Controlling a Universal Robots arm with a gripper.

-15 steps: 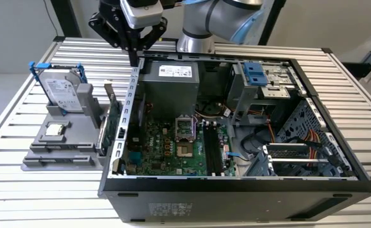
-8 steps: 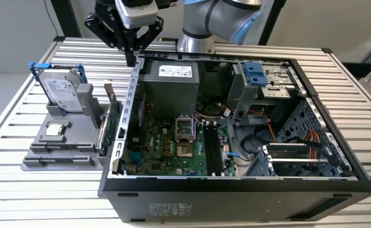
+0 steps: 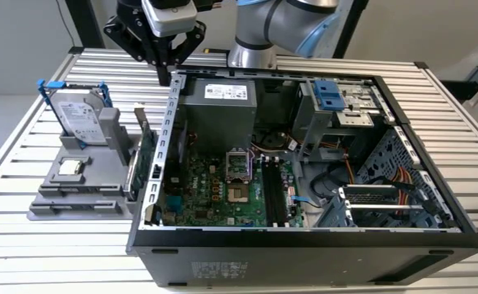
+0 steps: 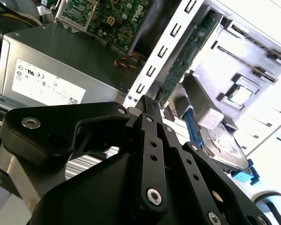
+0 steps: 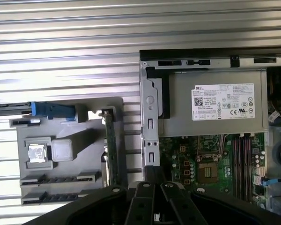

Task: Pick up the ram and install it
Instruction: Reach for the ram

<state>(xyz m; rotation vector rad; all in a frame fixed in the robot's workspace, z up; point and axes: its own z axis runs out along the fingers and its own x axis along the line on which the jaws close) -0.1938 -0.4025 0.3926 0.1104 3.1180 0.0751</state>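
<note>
Exterior view: hand [image 3: 163, 75] hangs over the far corner of the open computer case [image 3: 304, 244], on the exterior view's left, fingertips pressed together with nothing seen between them. The first wrist view agrees, showing the fingers closed above the case's wall. Ram: too hidden or too small to place for certain. Its likeliest seat is judged to be one of the two long dark grooves [image 5: 61, 178] at the end of the grey holder [image 3: 59, 211], which stands on the bench [image 3: 51, 260] just beside the case. Heading and long axis: not readable. A stick lying in those grooves would run along them, at about a right angle to the motherboard's black slots [image 3: 273, 191], which look unfilled. Step in hand, as judged: approach, with the pick-up not yet made. Next move calls for: fingers parted, hand brought over the holder, the stick's thin faces pinched, and a quarter turn before seating.
</note>
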